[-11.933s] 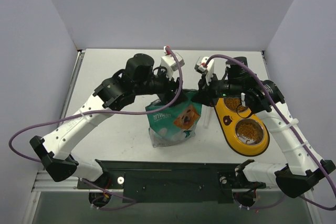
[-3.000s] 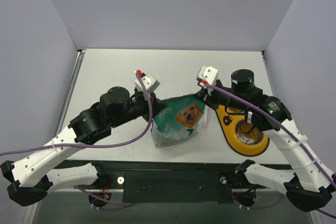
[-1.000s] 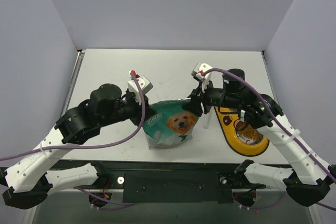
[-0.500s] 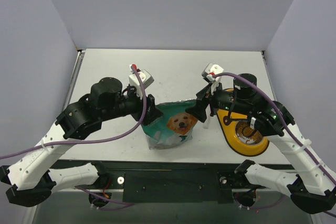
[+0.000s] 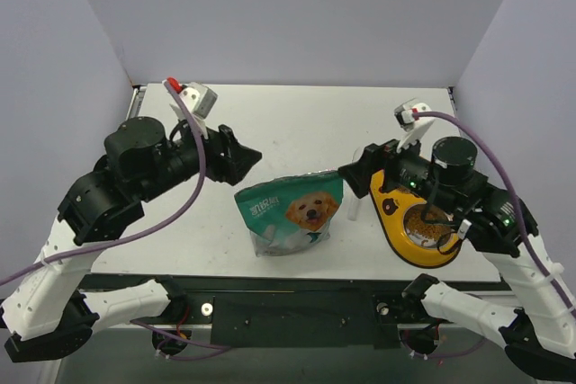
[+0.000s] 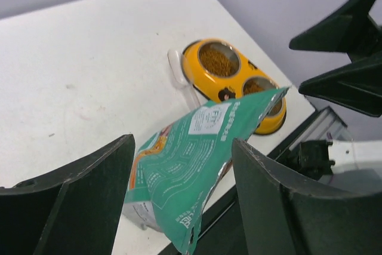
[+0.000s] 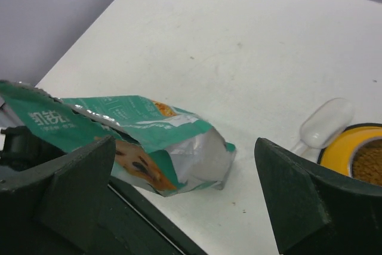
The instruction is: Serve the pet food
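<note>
While jaws stand wide open, L gripper (image 6: pixel 183 141) and R gripper (image 7: pixel 185 143) hold nothing, both apart from dog-food bag (image 5: pixel 290 213); kibble (image 5: pixel 428 227) lies in yellow twin bowl (image 5: pixel 385 208).

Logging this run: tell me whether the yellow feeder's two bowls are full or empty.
Both hold pet food: the left wrist view shows kibble in each bowl of the yellow feeder, one partly behind the bag.

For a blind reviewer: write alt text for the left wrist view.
A teal bag stands on a white table, seen through the open left tool. Behind it sit a yellow double bowl holding kibble and a clear scoop.
</note>
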`<state>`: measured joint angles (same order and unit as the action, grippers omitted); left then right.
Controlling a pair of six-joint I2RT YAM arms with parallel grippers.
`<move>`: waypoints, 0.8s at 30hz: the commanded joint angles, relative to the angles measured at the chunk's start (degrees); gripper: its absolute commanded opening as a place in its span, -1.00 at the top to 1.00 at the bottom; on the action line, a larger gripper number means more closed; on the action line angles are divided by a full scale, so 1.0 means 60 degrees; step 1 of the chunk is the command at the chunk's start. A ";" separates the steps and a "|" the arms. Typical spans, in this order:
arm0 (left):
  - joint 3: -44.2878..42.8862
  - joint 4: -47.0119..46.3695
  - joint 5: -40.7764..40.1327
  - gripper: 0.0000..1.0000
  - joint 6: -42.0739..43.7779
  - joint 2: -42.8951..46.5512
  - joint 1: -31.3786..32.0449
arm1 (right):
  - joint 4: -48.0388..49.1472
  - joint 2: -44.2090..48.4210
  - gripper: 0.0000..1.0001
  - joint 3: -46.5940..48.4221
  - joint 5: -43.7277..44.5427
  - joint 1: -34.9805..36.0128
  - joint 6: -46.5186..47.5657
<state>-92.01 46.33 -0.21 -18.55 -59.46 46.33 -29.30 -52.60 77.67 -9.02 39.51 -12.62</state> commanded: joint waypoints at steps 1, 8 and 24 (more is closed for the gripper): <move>-0.1128 -0.0776 -0.1648 -0.52 -0.0557 0.0154 -0.0074 | -0.0652 0.0752 -0.92 0.0809 0.3032 0.0007 -0.0797; -0.2856 -0.0938 -0.4546 -0.54 0.0202 -0.0007 -0.0074 | -0.3271 0.0302 -0.95 0.3312 0.8963 0.0007 -0.1089; -0.4279 -0.3605 -0.6572 -0.56 0.3047 0.0609 -0.0045 | -0.2193 0.1442 -0.99 0.5014 1.1800 0.0007 0.0712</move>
<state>-116.31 29.19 -38.09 -4.25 -55.09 46.30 -46.50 -44.38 107.13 57.80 39.46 -11.62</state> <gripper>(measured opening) 0.778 0.990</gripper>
